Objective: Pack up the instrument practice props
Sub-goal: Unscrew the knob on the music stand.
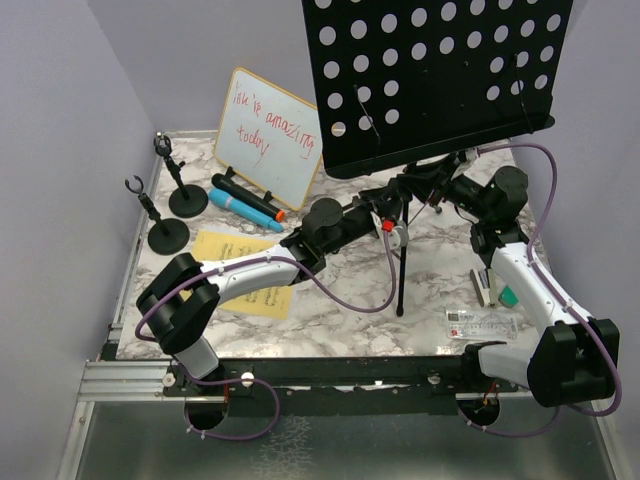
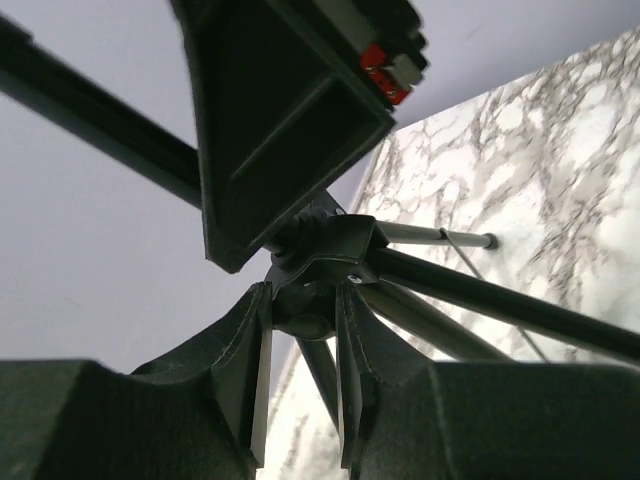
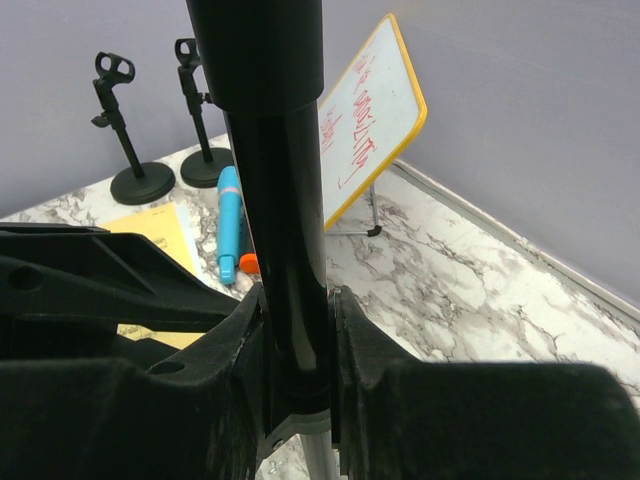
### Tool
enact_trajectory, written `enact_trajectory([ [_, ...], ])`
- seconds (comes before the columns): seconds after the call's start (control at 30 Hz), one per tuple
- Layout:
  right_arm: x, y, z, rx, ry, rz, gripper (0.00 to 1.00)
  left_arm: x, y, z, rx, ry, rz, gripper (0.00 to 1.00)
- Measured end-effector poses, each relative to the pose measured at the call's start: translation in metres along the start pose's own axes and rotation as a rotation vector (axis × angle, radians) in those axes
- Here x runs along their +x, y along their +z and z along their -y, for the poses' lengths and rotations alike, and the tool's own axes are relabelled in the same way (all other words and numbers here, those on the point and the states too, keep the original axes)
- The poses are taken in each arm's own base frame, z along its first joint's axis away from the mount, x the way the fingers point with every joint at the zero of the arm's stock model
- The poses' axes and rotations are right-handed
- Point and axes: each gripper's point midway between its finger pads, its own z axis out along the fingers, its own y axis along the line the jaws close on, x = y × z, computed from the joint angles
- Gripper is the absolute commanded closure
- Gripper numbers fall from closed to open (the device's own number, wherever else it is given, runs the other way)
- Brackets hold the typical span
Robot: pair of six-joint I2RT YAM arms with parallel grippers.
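Had left fingers (image 2: 245,380) clamped on tripod hub (image 2: 325,255) of music desk (image 1: 440,70), right fingers (image 3: 355,340) closed around its pole (image 3: 275,200), near surface's (image 1: 340,330) far edge

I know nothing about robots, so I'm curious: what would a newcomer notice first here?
A big black perforated music desk looms over the table's far right. Its tripod is clamped twice: the left gripper at the leg hub, the right gripper on the pole. At far left stand two mic holders, near a whiteboard with red writing.
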Motion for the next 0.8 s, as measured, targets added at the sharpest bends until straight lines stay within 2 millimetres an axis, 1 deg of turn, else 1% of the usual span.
enact_trajectory([
  [0.17,-0.0001,-0.0003,0.0011,0.004,-0.003,-0.001,0.99,0.0020,0.0007,-0.0015,-0.022,-0.193,-0.017,1.00],
  [0.33,0.0001,-0.0004,0.0010,0.003,-0.002,-0.002,0.99,0.0030,-0.0002,-0.0033,-0.074,-0.460,-0.043,1.00],
  [0.47,0.0001,-0.0004,0.0009,0.002,-0.002,-0.002,0.99,0.0034,-0.0009,-0.0052,-0.118,-0.784,-0.058,1.00],
  [0.67,0.0005,0.0003,-0.0011,-0.005,0.000,-0.003,0.99,0.0058,-0.0055,-0.0086,-0.213,-1.378,-0.094,1.00],
  [0.8,0.0001,0.0010,-0.0017,-0.007,0.002,-0.006,0.99,0.0080,-0.0088,-0.0090,-0.276,-1.699,-0.118,0.94],
])
